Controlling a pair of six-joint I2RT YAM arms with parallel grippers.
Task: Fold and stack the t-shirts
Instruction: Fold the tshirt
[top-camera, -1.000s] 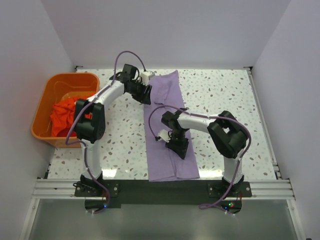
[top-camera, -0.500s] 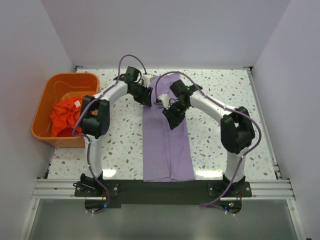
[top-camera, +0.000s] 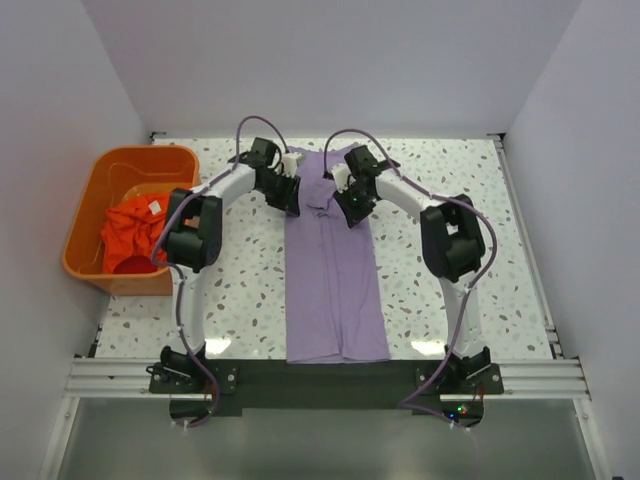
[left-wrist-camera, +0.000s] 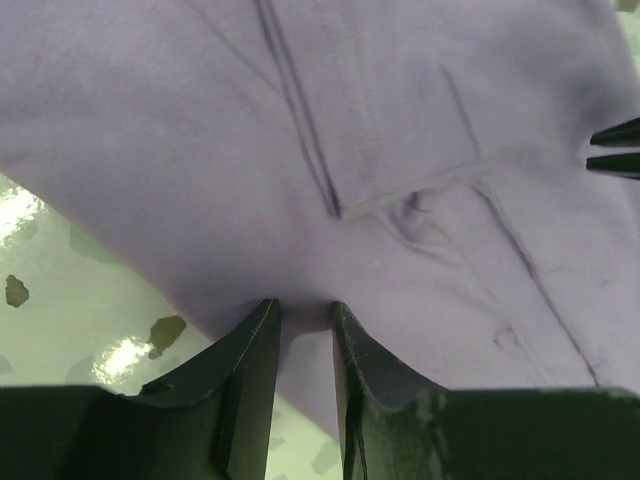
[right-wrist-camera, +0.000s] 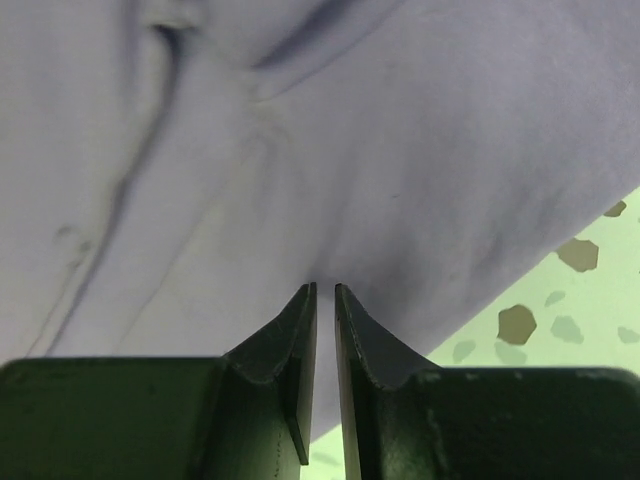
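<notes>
Item 1: large plain lavender-purple cloth t-shirt (top-camera: 333, 290), a long folded strip on the speckled table (top-camera: 450, 180), running 12 to 6 o'clock. Toward 12, the left gripper (left-wrist-camera: 305, 305) and right gripper (right-wrist-camera: 325, 288) are over its side edges, short of the far corners, fingers nearly together, likely to fold it nearward. Item 2: orange-red cloth t-shirt (top-camera: 130, 232), crumpled in the rigid orange plastic basket (top-camera: 100, 165) at 9, unfolded

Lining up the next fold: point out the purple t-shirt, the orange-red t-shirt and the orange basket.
purple t-shirt (top-camera: 335, 290), top external view, middle of its folded body.
orange-red t-shirt (top-camera: 130, 232), top external view, crumpled middle.
orange basket (top-camera: 150, 172), top external view, far inner wall.
</notes>
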